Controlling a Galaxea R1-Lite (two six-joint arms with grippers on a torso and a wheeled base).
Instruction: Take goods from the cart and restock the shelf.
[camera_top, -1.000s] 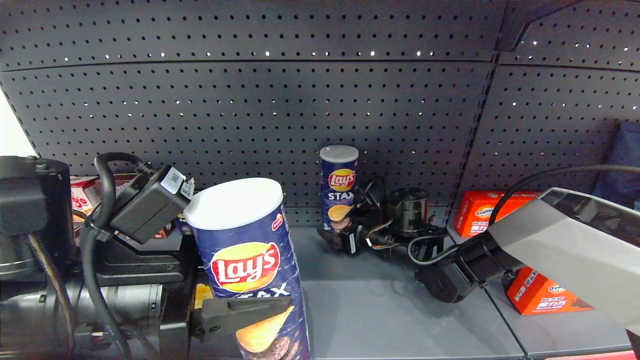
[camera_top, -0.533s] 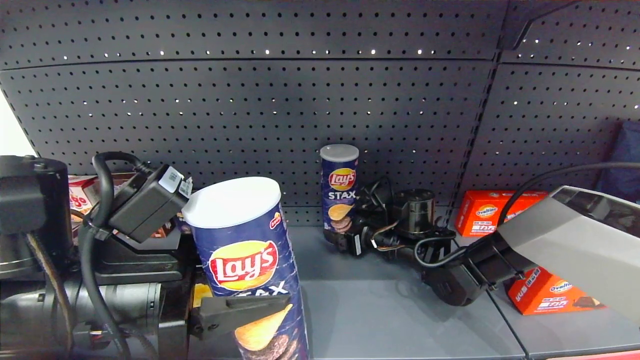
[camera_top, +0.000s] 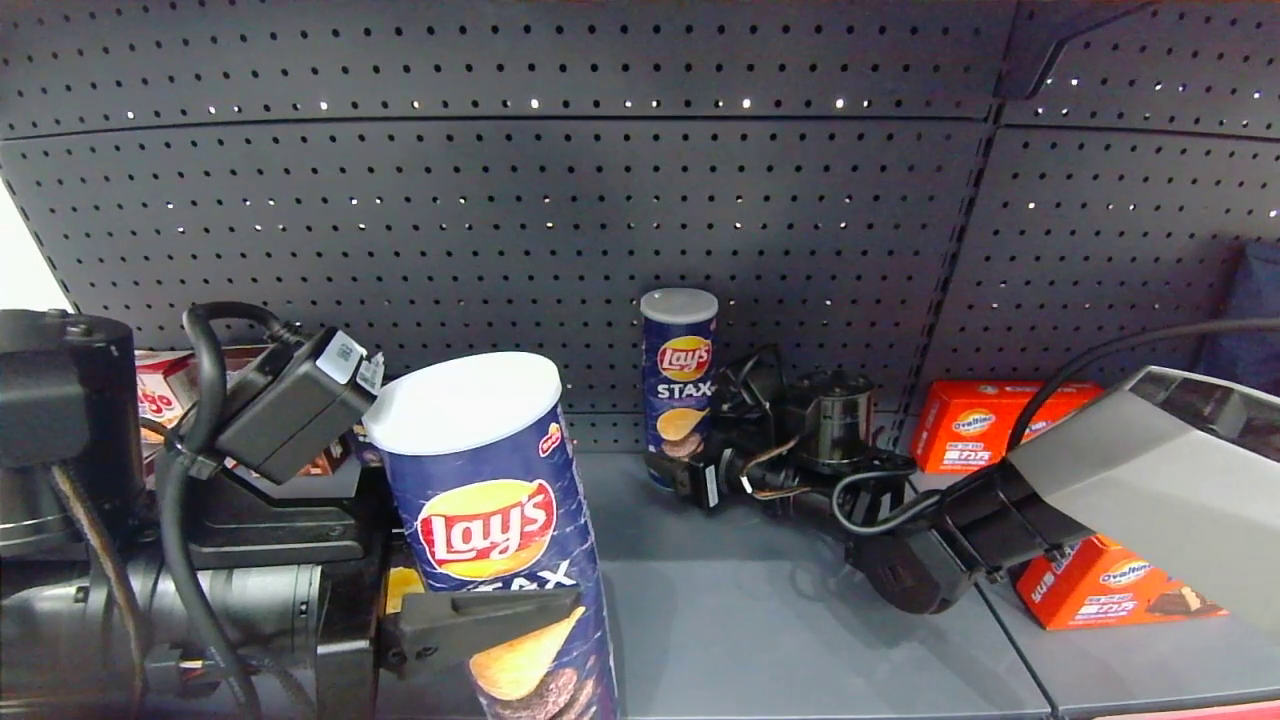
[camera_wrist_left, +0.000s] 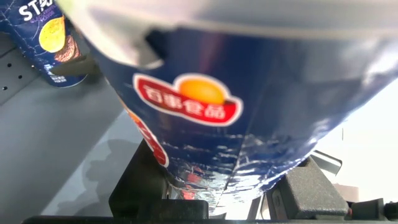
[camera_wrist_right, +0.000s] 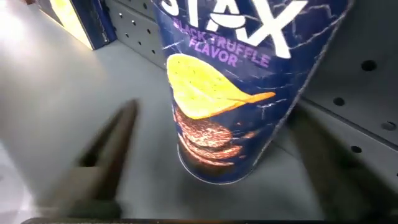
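A dark blue chip can (camera_top: 678, 375) with a grey lid stands upright at the back of the grey shelf (camera_top: 770, 620), close to the pegboard. My right gripper (camera_top: 697, 472) is at its base on the right side. In the right wrist view this can (camera_wrist_right: 227, 93) rests on the shelf between the spread fingers (camera_wrist_right: 102, 165), and a gap shows on each side, so the gripper is open. A second, matching chip can (camera_top: 485, 500) with a white lid is held upright at the near left in my left gripper (camera_top: 500, 625). The left wrist view shows that can (camera_wrist_left: 249, 112) clamped between the fingers (camera_wrist_left: 311, 193).
Orange boxes (camera_top: 985, 425) (camera_top: 1110, 590) lie on the right part of the shelf. Red and white boxes (camera_top: 165, 385) stand at the far left. The black pegboard (camera_top: 500, 200) closes the back. The shelf between the two cans is bare.
My right arm has moved only slightly and is still at the far can, which stays standing in place. The left arm and its can have not moved.
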